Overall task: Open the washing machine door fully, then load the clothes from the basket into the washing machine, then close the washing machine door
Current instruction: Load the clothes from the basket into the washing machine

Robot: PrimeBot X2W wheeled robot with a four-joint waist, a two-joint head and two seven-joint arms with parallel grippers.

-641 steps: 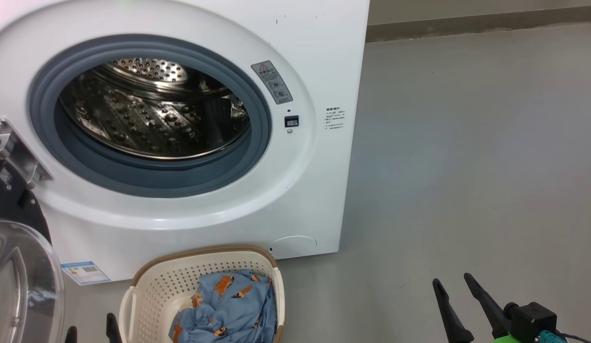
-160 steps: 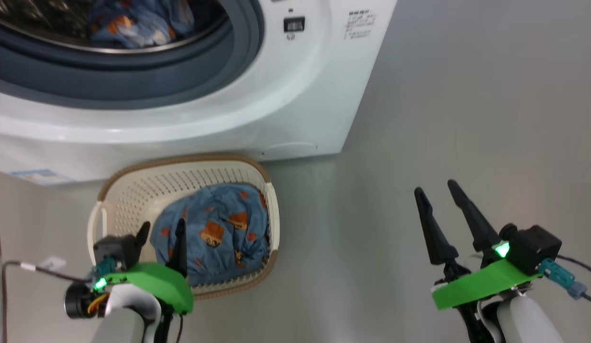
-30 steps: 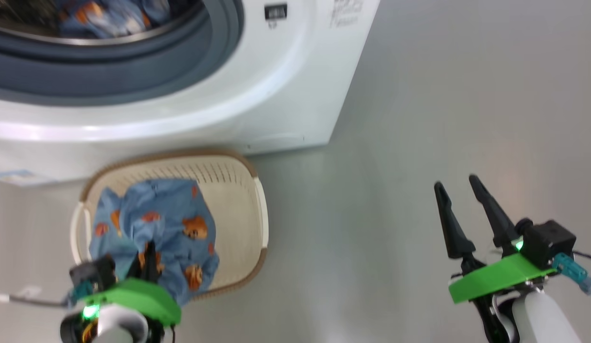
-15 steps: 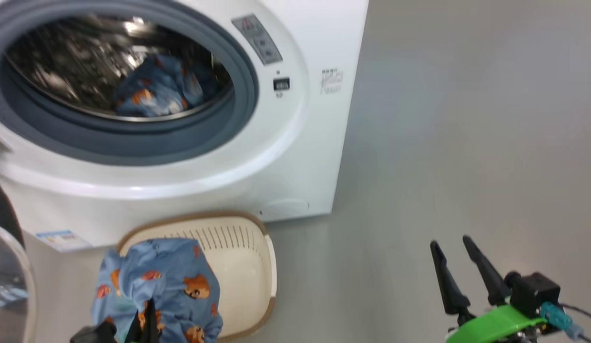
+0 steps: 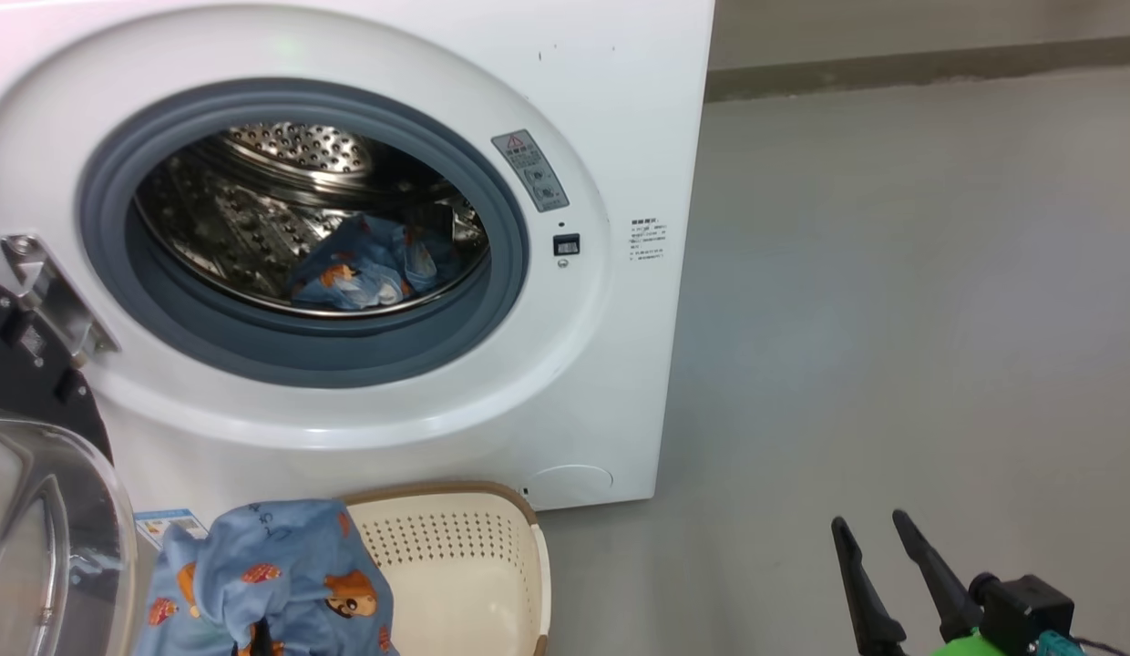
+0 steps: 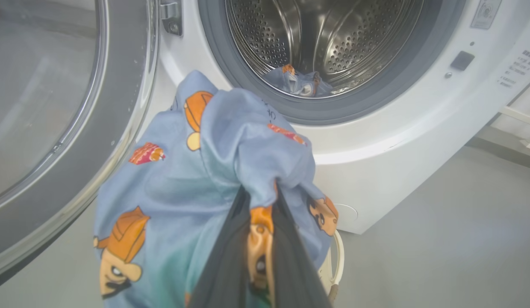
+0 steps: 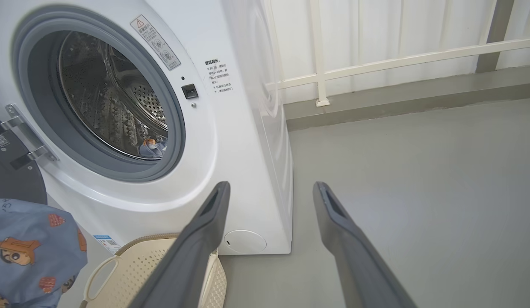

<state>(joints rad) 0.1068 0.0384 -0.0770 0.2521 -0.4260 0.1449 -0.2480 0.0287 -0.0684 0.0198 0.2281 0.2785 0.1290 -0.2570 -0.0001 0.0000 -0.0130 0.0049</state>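
- The washing machine door [image 5: 46, 510] is swung open at far left, right beside the lifted cloth. A trailing fold could get snagged on its hinge [image 5: 50, 292].
- The blue cartoon-print garment [image 6: 196, 171] is pinched in the closed left gripper [image 6: 260, 201] above the basket [image 5: 465, 565]. Only a small bunch looks gripped, so it might be dropped short, or left draped over the grey rubber ring [image 5: 328, 355].
- A second garment [image 5: 364, 269] is already lying in the drum [image 5: 282, 210].
- The right gripper [image 5: 868, 521] is spread wide and empty, well off right, so no trouble is expected there.

the left gripper [image 6: 260, 201] has its dark fingers pinched almost together, while the right gripper [image 7: 271, 186] sits low on the right, its fingers spread wide apart.
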